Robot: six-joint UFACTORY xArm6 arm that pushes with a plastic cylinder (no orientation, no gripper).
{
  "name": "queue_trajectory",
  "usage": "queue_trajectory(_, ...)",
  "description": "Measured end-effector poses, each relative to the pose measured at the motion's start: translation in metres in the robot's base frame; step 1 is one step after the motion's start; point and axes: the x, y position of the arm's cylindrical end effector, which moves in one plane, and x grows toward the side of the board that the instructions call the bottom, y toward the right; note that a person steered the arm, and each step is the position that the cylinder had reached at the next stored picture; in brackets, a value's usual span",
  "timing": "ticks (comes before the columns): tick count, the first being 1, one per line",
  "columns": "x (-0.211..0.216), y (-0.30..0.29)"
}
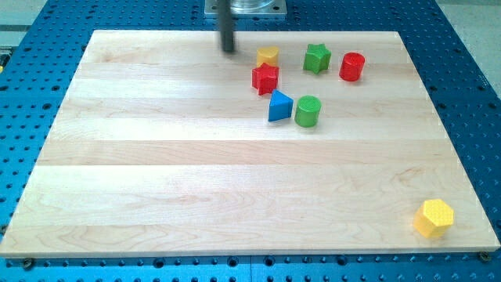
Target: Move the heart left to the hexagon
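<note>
The yellow heart [268,55] lies near the view's top centre of the wooden board [156,172]. The yellow hexagon [433,217] lies far from it, at the board's bottom right corner. My tip [228,50] stands on the board just left of the heart, a short gap away and not touching it. The rod rises from the tip out of the view's top.
A red star [265,78] sits just below the heart. A green star [317,58] and a red cylinder [352,66] lie to the heart's right. A blue triangle [279,106] and a green cylinder [308,111] lie below them.
</note>
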Motion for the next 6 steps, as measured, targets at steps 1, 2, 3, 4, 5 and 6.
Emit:
queue_trajectory(1,0.098,0.033)
queue_trajectory(2,0.189,0.032)
queue_trajectory(3,0.162,0.034)
queue_trajectory(4,0.206,0.037)
queue_trajectory(5,0.291,0.124)
queue_trajectory(6,0.302,0.106)
